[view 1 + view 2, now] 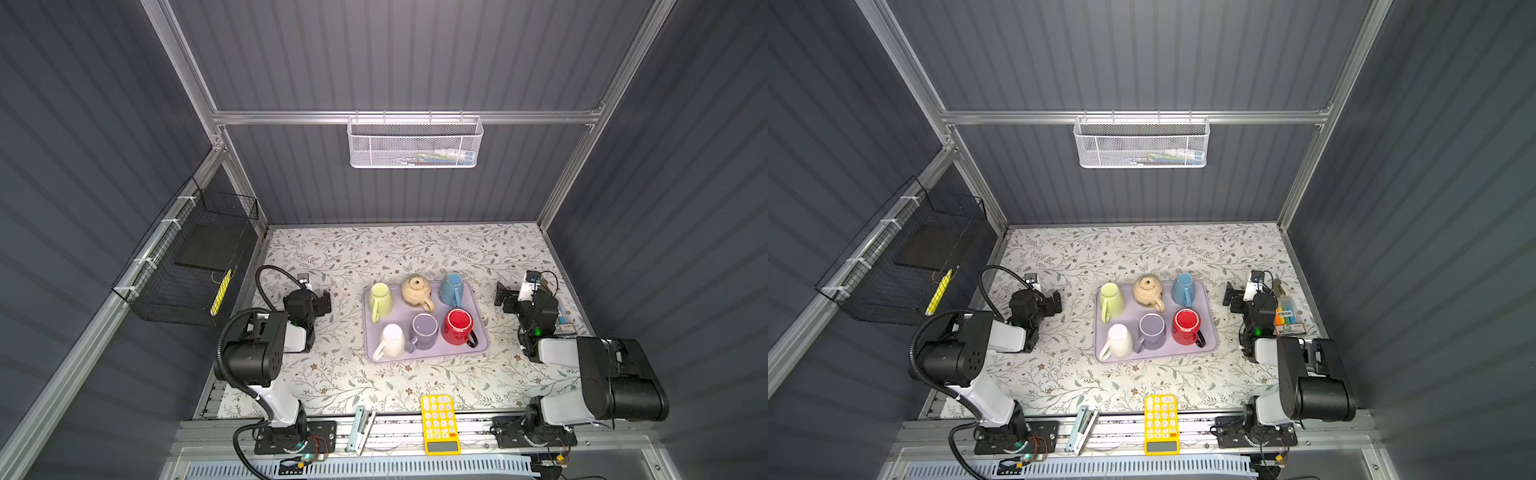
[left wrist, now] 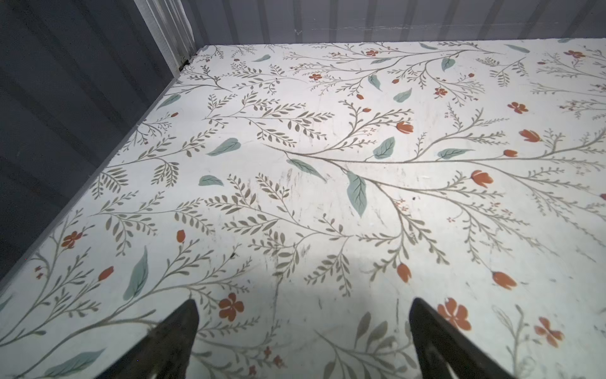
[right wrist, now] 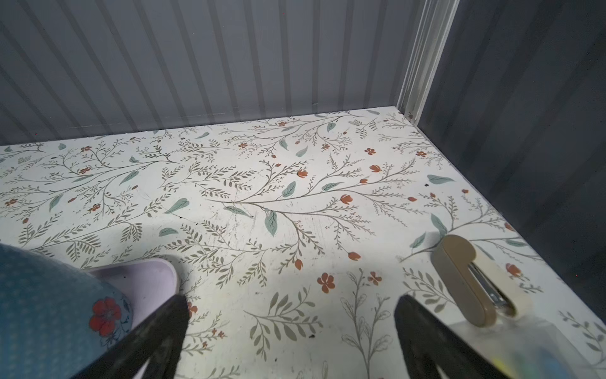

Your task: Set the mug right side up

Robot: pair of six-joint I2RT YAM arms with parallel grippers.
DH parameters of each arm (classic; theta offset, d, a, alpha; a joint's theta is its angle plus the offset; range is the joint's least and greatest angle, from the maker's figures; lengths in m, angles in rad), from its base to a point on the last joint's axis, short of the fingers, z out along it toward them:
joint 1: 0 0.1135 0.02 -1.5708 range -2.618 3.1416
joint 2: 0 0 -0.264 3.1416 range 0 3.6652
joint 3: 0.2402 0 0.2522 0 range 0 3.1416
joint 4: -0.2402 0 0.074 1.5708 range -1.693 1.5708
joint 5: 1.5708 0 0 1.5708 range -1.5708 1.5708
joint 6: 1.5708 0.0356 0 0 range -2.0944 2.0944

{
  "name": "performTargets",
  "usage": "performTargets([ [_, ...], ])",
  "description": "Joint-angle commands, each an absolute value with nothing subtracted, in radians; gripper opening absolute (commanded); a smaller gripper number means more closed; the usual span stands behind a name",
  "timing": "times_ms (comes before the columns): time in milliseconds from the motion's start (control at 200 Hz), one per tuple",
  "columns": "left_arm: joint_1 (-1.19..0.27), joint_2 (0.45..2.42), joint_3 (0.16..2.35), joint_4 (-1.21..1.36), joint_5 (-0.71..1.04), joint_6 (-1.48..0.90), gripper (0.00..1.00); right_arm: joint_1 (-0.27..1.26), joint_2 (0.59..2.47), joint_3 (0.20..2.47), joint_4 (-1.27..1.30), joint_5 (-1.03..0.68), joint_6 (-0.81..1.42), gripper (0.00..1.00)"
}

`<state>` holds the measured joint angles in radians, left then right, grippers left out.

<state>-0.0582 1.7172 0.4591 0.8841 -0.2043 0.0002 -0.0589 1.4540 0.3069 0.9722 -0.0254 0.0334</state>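
Observation:
A lavender tray (image 1: 482,347) (image 1: 1212,347) at the table's middle holds several mugs. The green mug (image 1: 380,299) (image 1: 1112,300), blue mug (image 1: 452,289) (image 1: 1182,289) and white mug (image 1: 392,341) (image 1: 1120,341) stand base up. The purple mug (image 1: 424,330) (image 1: 1152,330) and red mug (image 1: 458,326) (image 1: 1187,326) also stand base up. My left gripper (image 1: 326,301) (image 1: 1057,302) (image 2: 303,305) is open over bare table left of the tray. My right gripper (image 1: 500,297) (image 1: 1229,297) (image 3: 292,302) is open right of the tray, with the blue mug (image 3: 49,311) beside one finger.
A beige teapot (image 1: 417,291) sits on the tray's far side. A yellow calculator (image 1: 439,424) and a stapler (image 1: 361,430) lie at the front edge. A highlighter pack (image 1: 1285,318) and a tan stapler-like object (image 3: 469,279) lie by the right wall. Baskets hang on the walls.

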Motion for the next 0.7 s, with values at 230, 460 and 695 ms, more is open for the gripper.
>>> performTargets([
  [230, -0.061, 1.717, 0.471, 0.911, -0.195, 0.003, 1.0, -0.06, 1.458, 0.325, 0.977, -0.039, 0.035, 0.99],
  [460, -0.061, 1.716, 0.472, 0.911, -0.195, 0.003, 1.0, -0.06, 1.458, 0.325, 0.976, -0.041, 0.035, 0.99],
  [695, -0.061, 1.718, 0.472, 0.91, -0.195, 0.003, 1.0, -0.078, 1.462, 0.333, 0.964, -0.079, 0.046, 0.99],
])
